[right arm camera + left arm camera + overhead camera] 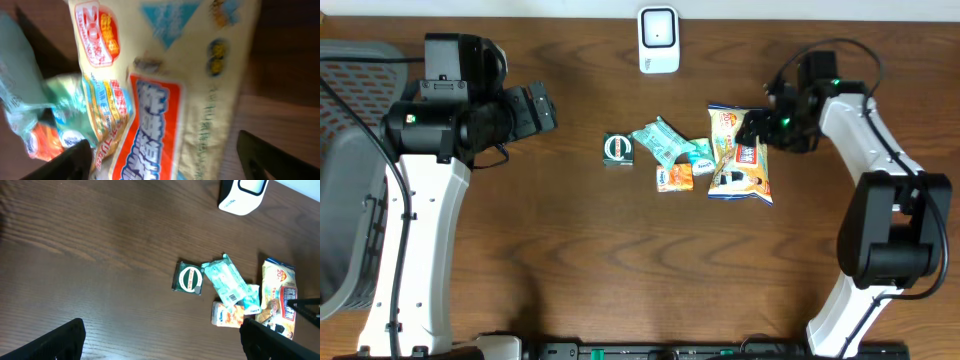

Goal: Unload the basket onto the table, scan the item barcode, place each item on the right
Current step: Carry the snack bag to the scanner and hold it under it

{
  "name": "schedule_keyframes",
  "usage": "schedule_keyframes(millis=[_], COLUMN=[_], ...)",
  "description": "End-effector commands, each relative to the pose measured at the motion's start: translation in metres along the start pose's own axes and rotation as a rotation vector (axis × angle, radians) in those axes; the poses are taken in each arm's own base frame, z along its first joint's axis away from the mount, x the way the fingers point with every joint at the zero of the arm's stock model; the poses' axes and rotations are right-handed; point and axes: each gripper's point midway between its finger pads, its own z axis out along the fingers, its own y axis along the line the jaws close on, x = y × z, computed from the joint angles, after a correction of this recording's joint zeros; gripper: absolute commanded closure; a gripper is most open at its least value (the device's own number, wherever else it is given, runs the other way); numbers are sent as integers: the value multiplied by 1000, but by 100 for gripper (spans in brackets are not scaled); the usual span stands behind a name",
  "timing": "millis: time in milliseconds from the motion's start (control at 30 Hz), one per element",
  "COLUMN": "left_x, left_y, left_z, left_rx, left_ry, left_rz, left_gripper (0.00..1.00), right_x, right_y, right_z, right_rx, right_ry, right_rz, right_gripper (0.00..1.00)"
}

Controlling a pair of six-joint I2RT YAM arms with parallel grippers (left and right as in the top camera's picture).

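Right tool hangs wide over the snack bag, centre right, seemingly poised to grab. Left tool sits wide, upper left.

Wooden table carries a white scanner, a yellow bag, small packets.

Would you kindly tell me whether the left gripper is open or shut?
Open. The left gripper shows its fingers wide apart in the wrist view, only bare table between them.
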Motion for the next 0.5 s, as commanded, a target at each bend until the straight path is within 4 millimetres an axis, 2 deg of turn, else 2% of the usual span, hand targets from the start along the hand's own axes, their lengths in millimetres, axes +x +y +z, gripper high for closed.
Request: schedule_keyframes(millis=[0, 133, 200, 233, 267, 300, 367, 467], left_x=[-1, -1, -1, -1, -1, -1, -1, -1], left_y=[2, 2, 2, 2, 2, 2, 2, 2], left_z=[0, 0, 0, 0, 0, 0, 0, 0], left_rx=[-5, -5, -5, -5, -5, -5, -5, -5], left_ry=[-2, -2, -2, -2, -1, -2, -2, -2], left_rz=[4, 3, 3, 4, 3, 4, 4, 3], left_gripper=[2, 2, 2, 3, 2, 2, 2, 2], right_x=[14, 27, 32, 34, 35, 36, 34, 15], right_y=[1, -5, -8, -8, -7, -5, 0, 11], right_z=[15, 30, 39, 41, 43, 45, 43, 25], right_rx=[62, 167, 218, 234, 242, 249, 246, 237], right_ry=[24, 43, 37, 33, 32, 31, 23, -24], right_rz=[-32, -60, -48, -42, -40, -33, -22, -20], right_gripper=[22, 29, 41, 58, 81, 99, 99, 99])
